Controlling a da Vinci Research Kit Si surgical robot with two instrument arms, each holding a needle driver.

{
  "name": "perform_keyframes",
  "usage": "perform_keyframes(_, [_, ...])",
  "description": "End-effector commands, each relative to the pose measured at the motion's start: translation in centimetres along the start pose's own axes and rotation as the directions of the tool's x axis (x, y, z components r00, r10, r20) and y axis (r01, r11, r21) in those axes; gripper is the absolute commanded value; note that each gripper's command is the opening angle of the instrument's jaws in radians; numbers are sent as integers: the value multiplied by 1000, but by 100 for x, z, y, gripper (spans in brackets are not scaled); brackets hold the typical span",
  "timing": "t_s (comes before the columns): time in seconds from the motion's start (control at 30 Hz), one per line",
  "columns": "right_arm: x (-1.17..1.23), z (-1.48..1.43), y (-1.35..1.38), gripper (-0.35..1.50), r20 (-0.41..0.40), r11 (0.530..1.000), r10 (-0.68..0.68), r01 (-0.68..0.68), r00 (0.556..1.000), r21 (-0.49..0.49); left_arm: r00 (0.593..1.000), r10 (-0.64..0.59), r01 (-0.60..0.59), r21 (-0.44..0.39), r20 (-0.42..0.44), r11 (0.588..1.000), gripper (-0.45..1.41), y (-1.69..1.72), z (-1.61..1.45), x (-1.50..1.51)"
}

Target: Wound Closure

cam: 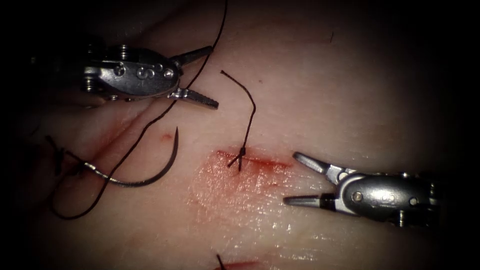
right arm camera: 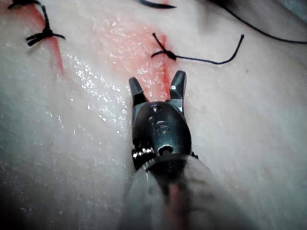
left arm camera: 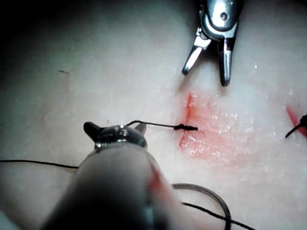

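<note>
Both the left tool [cam: 200,77] and the right tool [cam: 297,180] gape empty, while the curved needle [cam: 150,175] lies loose left of the knot [cam: 242,151]; stiff, slick steel, probably best gripped mid-curve.

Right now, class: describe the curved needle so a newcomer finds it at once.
Start at the red cut in the tissue and look to its left. Below the left hand, whose jaws stand open and hold nothing, lies the needle, free on the surface. Unlike the dark thread, it is a shiny metal arc.
</note>
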Motion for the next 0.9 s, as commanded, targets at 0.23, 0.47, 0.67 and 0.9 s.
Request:
perform_keyframes(0.23, [-2, 9, 2, 111, -2, 1000, -2, 2, 1000, 0, 989, 108, -107, -15, 105, 994, 78, -18, 28, -5])
perform_keyframes(0.47, [-1, 9, 1, 111, -2, 1000, -2, 2, 1000, 0, 970, 194, -187, -62, 145, 980, 73, -27, 53, 5])
perform_keyframes(0.67, [-1, 8, 1, 111, -3, 1000, -2, 2, 1000, 0, 952, 246, -228, -114, 181, 967, 46, -29, 77, 4])
perform_keyframes(0.9, [-1, 8, 1, 111, -3, 1000, -1, 1, 1000, 1, 936, 280, -247, -167, 215, 955, 19, -27, 88, -12])
